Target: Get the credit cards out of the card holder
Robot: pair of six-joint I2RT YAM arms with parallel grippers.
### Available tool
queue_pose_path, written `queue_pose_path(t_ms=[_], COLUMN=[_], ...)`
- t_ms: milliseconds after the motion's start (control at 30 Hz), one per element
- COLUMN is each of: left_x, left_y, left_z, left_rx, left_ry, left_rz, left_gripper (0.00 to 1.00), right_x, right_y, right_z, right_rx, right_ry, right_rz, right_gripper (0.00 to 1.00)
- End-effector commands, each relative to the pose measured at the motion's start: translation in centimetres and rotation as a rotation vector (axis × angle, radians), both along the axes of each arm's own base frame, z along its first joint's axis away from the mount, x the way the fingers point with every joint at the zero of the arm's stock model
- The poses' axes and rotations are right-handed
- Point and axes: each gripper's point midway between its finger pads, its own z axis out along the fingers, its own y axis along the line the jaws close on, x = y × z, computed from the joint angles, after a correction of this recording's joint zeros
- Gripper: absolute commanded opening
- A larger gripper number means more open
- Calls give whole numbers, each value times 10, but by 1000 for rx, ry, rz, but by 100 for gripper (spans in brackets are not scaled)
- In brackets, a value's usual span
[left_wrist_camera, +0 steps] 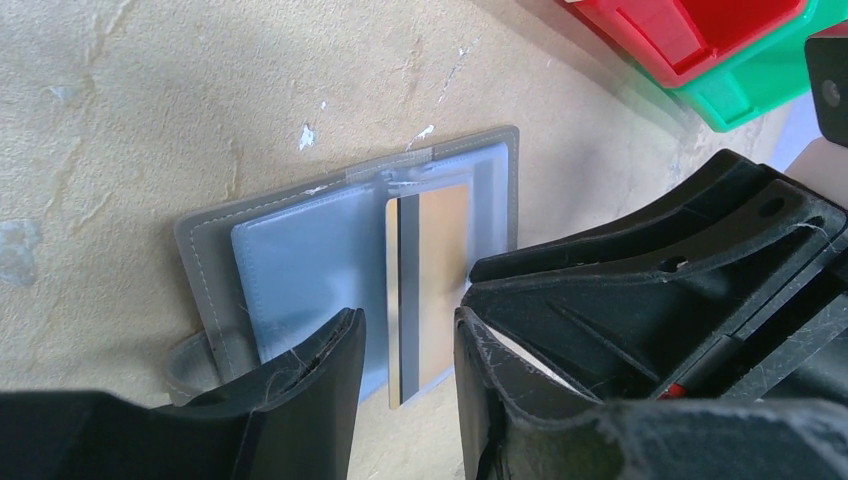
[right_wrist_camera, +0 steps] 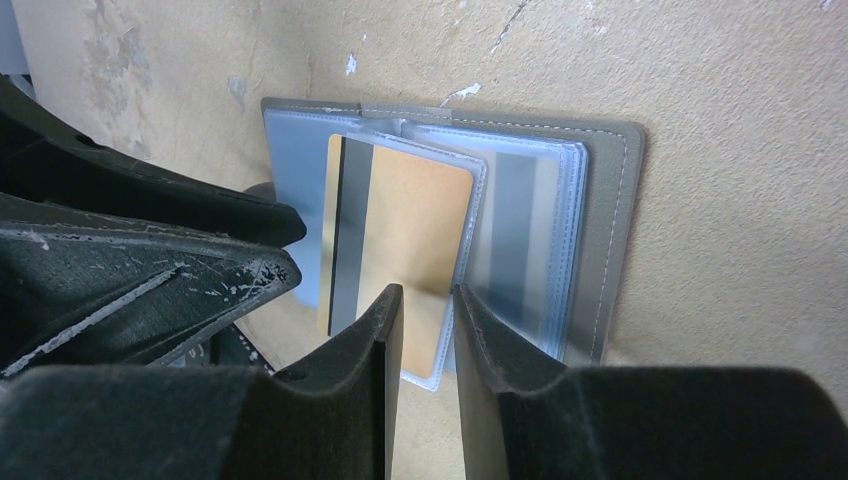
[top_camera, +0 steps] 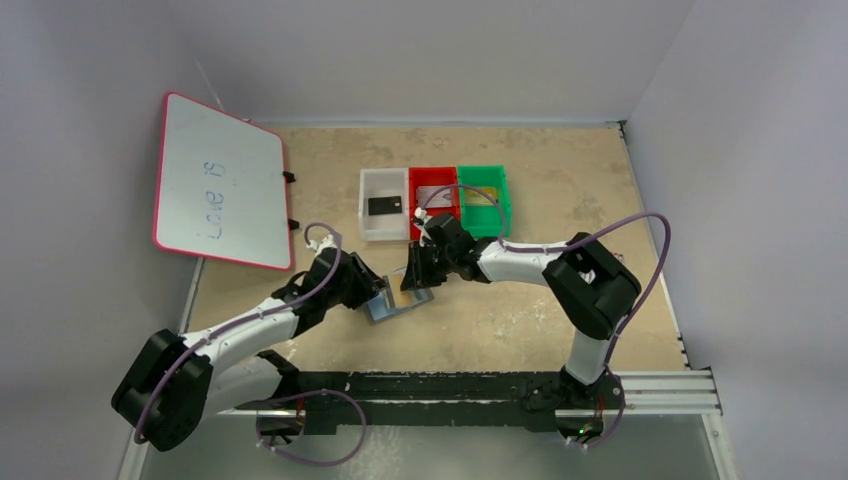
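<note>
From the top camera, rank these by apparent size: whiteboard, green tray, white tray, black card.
1. Whiteboard, clearly the largest.
2. Green tray and white tray, which look alike, so I won't rank them.
3. Black card, lying inside the white tray, the smallest.

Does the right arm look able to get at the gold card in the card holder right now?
Probably yes. The card holder lies open, the gold card is visible, and the right gripper sits right at the edge of its clear sleeve, with the sleeve between.

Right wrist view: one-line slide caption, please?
Right pincer straddles the gold card at its near edge on the open grey card holder.
</note>
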Motion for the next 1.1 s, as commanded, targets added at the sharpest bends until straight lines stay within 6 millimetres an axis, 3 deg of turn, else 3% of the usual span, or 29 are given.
queue_pose_path(t_ms=[0,167,700,900,1067], left_x=[5,5,4,4,1], left_y=[-6,-11,-12,-14,-10], left_z=[5,-2,-4,-2,-4], left_rx=[-22,-45,-136,-156,-146], left_ry=[-35,-21,-39,-47,-46], left_rz=[-17,-25,24,25,29], left_gripper=[35,23,15,0,0], right_x=[2,2,1,1,2], right_y=[3,3,2,1,-1], right_z=[7,5,1,0,-3], right_rx=[24,19,11,7,-7], right_ry=[-13,-8,0,1,2], right_rz=[3,0,1,-2,-12], right_gripper=[27,27,27,27,25])
